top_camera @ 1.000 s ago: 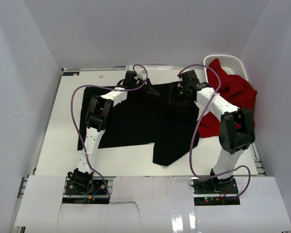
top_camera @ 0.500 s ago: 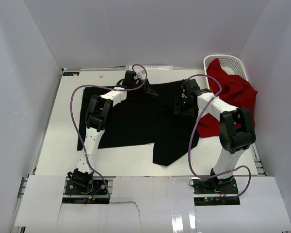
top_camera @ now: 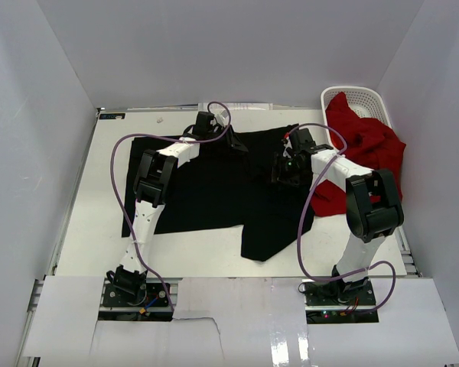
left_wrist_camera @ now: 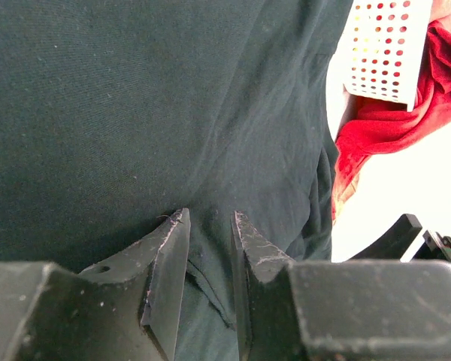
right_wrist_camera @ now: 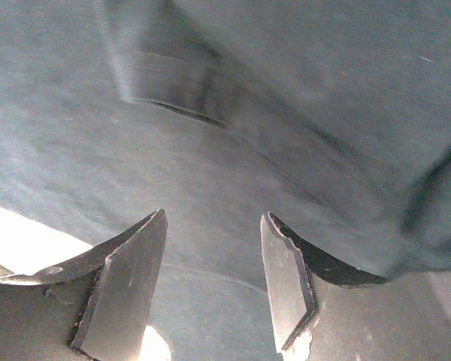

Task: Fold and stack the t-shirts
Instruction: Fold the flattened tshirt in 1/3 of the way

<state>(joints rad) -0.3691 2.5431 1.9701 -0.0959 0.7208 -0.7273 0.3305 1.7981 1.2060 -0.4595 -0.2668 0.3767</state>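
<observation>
The black t-shirt [top_camera: 214, 191] lies spread on the white table, one part hanging toward the near edge at centre right. My left gripper [top_camera: 236, 144] sits at the shirt's far edge. In the left wrist view the gripper [left_wrist_camera: 210, 218] has its jaws nearly together with a fold of the black cloth [left_wrist_camera: 135, 98] between them. My right gripper [top_camera: 283, 174] hovers low over the shirt's right part. In the right wrist view the gripper [right_wrist_camera: 214, 218] is open and empty above the black cloth [right_wrist_camera: 286, 75]. The red t-shirt [top_camera: 371, 141] hangs out of the basket onto the table, bunched.
The white lattice basket [top_camera: 363, 98] stands at the back right corner; it also shows in the left wrist view [left_wrist_camera: 383, 53] with the red shirt [left_wrist_camera: 376, 128] below it. White walls enclose the table [top_camera: 107, 168]. Purple cables loop over both arms.
My right gripper has moved from the shirt's far right edge toward the near side, lower over the black cloth. The left gripper has stayed put.
</observation>
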